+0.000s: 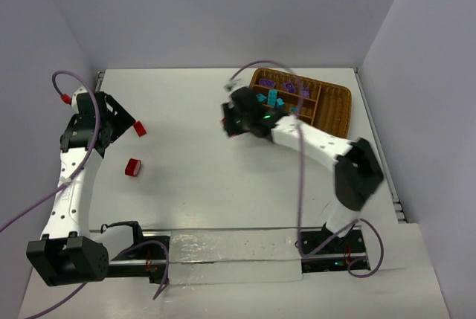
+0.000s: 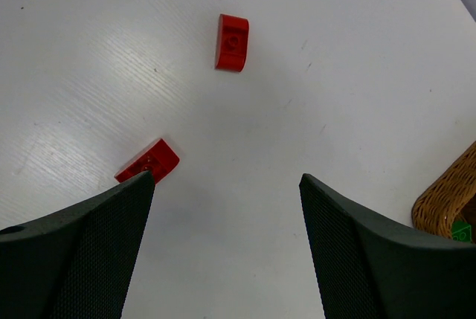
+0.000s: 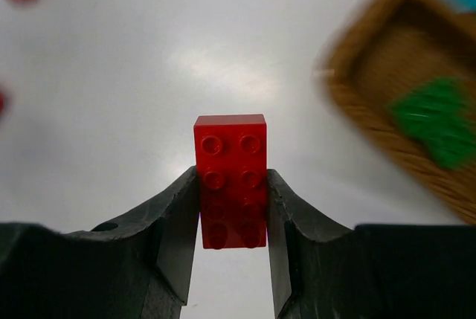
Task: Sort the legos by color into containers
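Observation:
My right gripper is shut on a red two-by-four lego, held above the table just left of the wicker tray. From above, that gripper hangs beside the tray, whose slots hold teal legos and purple legos. A green lego lies in the nearest compartment. My left gripper is open over bare table, one red lego at its left fingertip and a rounded red lego farther ahead. Seen from above, the left gripper sits near both red legos.
Grey walls close in the table on the left, back and right. A corner of the tray shows at the right of the left wrist view. Purple cables trail from both arms.

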{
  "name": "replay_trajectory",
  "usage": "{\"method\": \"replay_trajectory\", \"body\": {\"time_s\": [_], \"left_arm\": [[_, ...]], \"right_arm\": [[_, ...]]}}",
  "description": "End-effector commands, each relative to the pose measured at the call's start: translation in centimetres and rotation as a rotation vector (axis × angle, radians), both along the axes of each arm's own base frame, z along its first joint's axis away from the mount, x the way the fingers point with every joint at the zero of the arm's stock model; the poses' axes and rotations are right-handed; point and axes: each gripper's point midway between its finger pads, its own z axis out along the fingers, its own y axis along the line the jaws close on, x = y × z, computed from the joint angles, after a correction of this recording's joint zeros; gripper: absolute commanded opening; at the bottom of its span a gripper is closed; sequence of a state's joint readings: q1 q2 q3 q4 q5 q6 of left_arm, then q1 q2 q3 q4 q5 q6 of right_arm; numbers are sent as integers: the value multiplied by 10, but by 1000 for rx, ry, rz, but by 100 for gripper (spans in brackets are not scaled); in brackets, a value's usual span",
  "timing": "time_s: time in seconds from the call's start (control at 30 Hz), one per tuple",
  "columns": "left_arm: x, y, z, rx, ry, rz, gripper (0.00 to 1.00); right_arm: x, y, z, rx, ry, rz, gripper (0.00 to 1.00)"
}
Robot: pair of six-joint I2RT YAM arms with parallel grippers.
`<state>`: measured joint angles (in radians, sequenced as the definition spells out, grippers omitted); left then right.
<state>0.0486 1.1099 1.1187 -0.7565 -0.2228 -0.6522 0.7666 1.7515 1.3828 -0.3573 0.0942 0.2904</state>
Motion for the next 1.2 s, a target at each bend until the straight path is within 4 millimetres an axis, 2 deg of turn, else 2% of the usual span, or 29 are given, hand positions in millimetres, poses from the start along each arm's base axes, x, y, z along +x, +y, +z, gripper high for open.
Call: {"method": "replay_trajectory", "body": {"time_s": [0.0, 0.03, 0.07, 0.13, 0.2, 0.27, 0.3, 0.33, 0.37, 0.4, 0.43, 0.5, 0.6, 0.67, 0.73, 0.8, 0.83, 0.9, 0.93, 0.97, 1.03, 1.17], "left_arm": [[14, -9, 14, -46, -92, -32, 87], [15, -11, 13, -53, -95, -40, 87], [16, -13, 11, -59, -92, -45, 87], [17, -14, 9, -68, -93, -52, 87], [17, -16, 8, -72, -91, -60, 87], [18, -16, 9, -69, -95, -62, 87], [18, -16, 10, -67, -97, -63, 87], [17, -16, 11, -66, -99, -64, 87], [17, -15, 13, -61, -103, -66, 87], [17, -15, 14, -58, -104, -68, 87], [17, -15, 14, -57, -104, -69, 87], [17, -14, 13, -50, -97, -67, 87], [16, -12, 10, -42, -86, -66, 87], [17, -12, 6, -38, -76, -66, 87], [17, -11, 1, -34, -59, -66, 87], [18, -11, -2, -32, -48, -67, 87], [18, -11, -4, -31, -40, -66, 87], [19, -10, -8, -31, -32, -65, 87], [20, -10, -8, -30, -31, -65, 87], [21, -10, -11, -30, -25, -67, 88], [23, -11, -16, -35, -12, -72, 89], [30, -13, -28, -53, 3, -67, 90]], "right_arm": [[33, -97, 61, 199, -125, -379, 8], [37, -134, 60, 197, -137, -483, 8], [37, -160, 60, 202, -145, -554, 8], [35, -200, 53, 191, -147, -676, 8], [35, -234, 54, 196, -164, -774, 9], [37, -282, 54, 191, -184, -907, 9], [36, -298, 52, 183, -187, -953, 10], [37, -304, 51, 179, -188, -970, 10], [39, -330, 46, 161, -188, -1043, 11], [40, -340, 44, 153, -188, -1072, 11], [43, -340, 40, 147, -180, -1073, 11], [53, -366, 31, 122, -166, -1137, 12], [68, -384, 20, 94, -152, -1183, 15], [75, -392, 17, 72, -162, -1210, 21], [88, -396, 10, 56, -155, -1219, 45], [97, -399, 11, 47, -157, -1225, 57], [102, -401, 4, 31, -142, -1228, 66], [116, -405, 8, 17, -156, -1235, 78], [117, -406, 7, 11, -151, -1235, 80], [120, -407, 3, -4, -141, -1236, 86], [128, -407, 13, -1, -158, -1227, 90], [122, -399, 38, 61, -201, -1185, 90]]}}
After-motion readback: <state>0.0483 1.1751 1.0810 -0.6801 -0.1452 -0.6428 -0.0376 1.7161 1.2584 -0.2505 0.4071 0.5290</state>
